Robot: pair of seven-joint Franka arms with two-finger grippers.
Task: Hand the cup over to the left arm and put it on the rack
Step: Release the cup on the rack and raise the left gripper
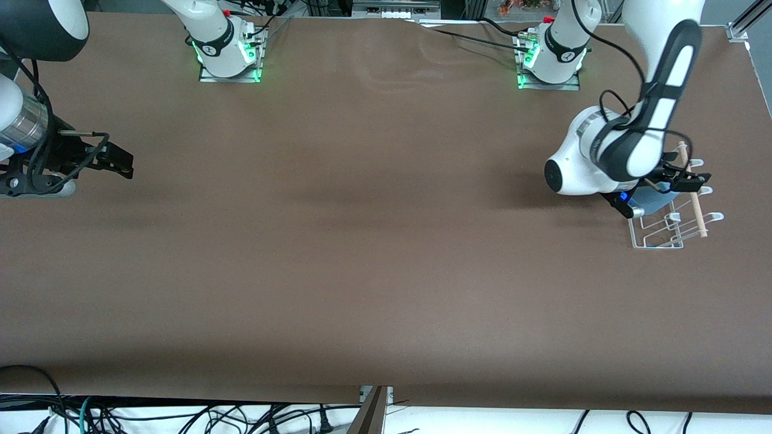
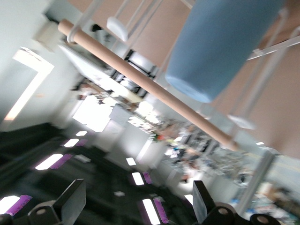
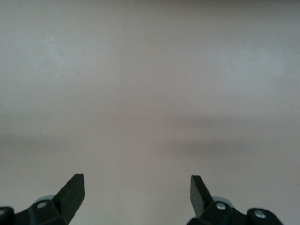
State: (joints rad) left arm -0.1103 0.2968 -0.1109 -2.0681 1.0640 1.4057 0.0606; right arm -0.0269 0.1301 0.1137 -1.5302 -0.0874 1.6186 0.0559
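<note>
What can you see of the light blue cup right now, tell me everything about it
The cup is a small, plain light-blue tumbler with no handle, matte and plastic-looking, slightly tapered. It sits tilted in the white wire rack at the left arm's end of the table, beside the pale wooden dowel. From the front camera only a sliver shows under the left arm's wrist. The left gripper is open and apart from it.

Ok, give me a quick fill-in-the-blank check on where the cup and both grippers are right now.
1. The light-blue cup sits on the white wire ____.
2. The left gripper is at the rack, its fingers ____ and apart from the cup.
3. The right gripper waits, open, over the brown table at the ____ arm's end.
4. A pale wooden ____ runs along the rack beside the cup.

Missing words: rack; open; right; dowel
</note>
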